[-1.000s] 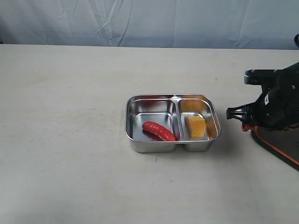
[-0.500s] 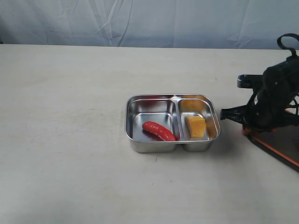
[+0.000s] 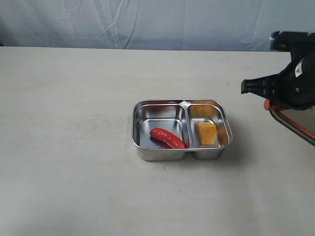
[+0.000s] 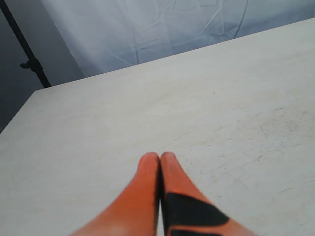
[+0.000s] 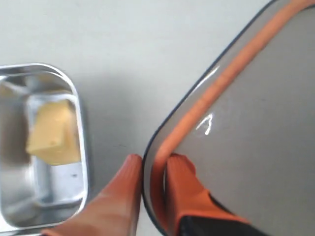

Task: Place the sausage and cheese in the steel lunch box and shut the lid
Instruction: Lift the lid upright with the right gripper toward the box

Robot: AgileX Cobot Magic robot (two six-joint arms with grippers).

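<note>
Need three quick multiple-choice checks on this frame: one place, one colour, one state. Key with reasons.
1. Where is the cheese?
A) on the table
B) in the smaller compartment of the steel lunch box
C) beside the sausage in the larger compartment

2. What colour is the seal on the lid?
A) orange
B) blue
C) white

3. The right hand is:
A) open over the box
B) shut on nothing
C) shut on the lid's rim

Key: 1 B, the divider separates it from the sausage. 2 A, the right wrist view shows an orange band inside the rim. 3 C, its fingers pinch the rim from both sides.
</note>
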